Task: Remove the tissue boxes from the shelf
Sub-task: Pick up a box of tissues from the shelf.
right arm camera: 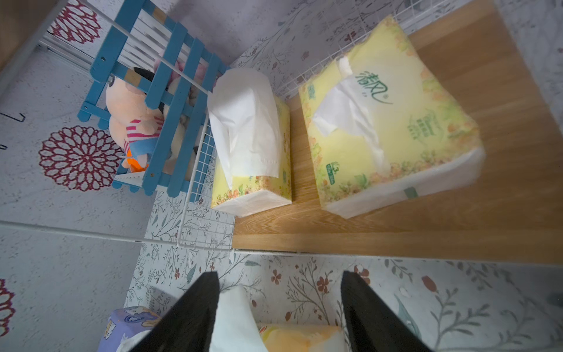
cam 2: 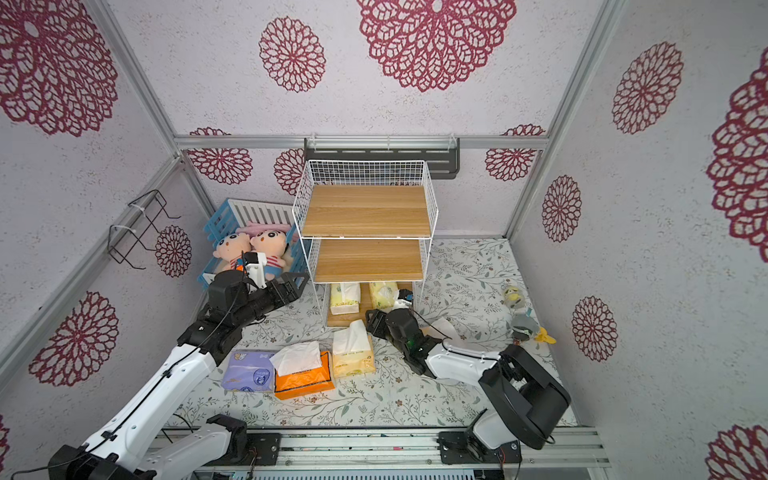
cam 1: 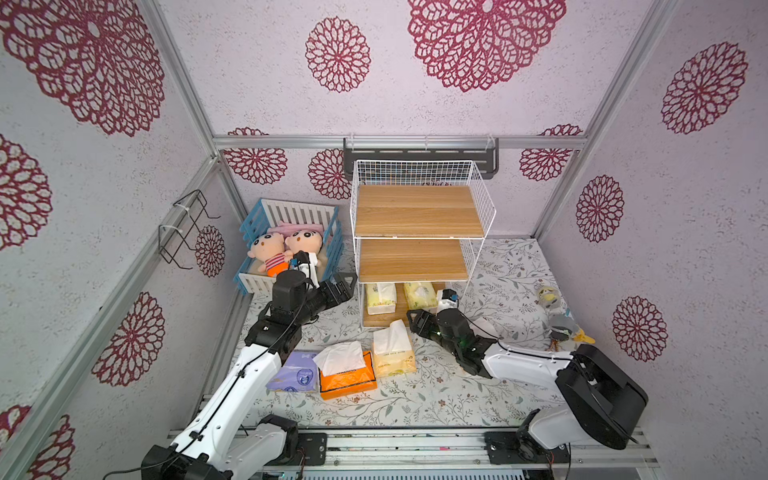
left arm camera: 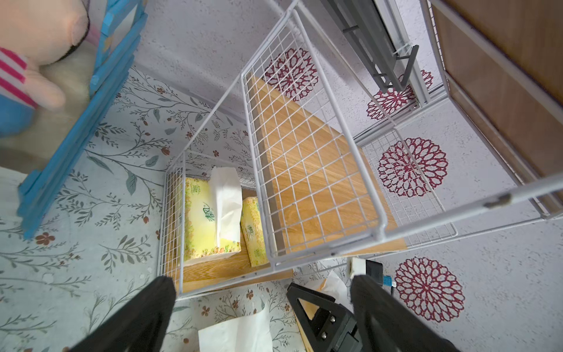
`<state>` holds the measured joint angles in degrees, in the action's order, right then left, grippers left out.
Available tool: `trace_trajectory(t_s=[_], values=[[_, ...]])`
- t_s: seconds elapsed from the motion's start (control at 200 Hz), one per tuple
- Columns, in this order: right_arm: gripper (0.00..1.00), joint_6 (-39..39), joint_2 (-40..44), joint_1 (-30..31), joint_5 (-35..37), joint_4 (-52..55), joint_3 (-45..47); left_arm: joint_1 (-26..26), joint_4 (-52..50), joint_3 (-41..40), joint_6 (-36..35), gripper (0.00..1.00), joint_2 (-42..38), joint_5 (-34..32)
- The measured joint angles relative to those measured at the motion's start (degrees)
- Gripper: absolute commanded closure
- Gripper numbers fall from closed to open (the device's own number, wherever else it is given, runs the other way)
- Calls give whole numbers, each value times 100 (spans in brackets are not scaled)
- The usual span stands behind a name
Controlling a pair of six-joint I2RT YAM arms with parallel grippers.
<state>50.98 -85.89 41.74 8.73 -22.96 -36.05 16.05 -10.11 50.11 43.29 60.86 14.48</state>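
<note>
I'm lining up R jaws (half-open; L jaws wide, both empty) on 2 yellow packs (right arm camera: 387, 122) left on shelf (cam 1: 415, 212) btm tier, next needing low reach-in.

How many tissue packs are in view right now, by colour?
Lavender pack: 1, on the table.
Orange pack: 1, on the table.
Pale yellow packs: 4, two on the table, two on the bottom board of the shelf.
Total: 6 in view.
</note>
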Motion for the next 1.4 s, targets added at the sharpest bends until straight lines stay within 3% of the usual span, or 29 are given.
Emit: trace_trajectory(t_s=[0.44, 1.056, 1.396], values=[[30, -339, -1388, -72, -105, -529, -1161, 63, 153, 166, -44, 3, 293, -37], [28, -442, -2852, -133, -70, 114, -2669, 105, 321, 166, -44, 3, 527, -7], [54, -538, -2975, -133, -90, 160, -2817, 105, 334, 166, -46, 3, 527, -4]])
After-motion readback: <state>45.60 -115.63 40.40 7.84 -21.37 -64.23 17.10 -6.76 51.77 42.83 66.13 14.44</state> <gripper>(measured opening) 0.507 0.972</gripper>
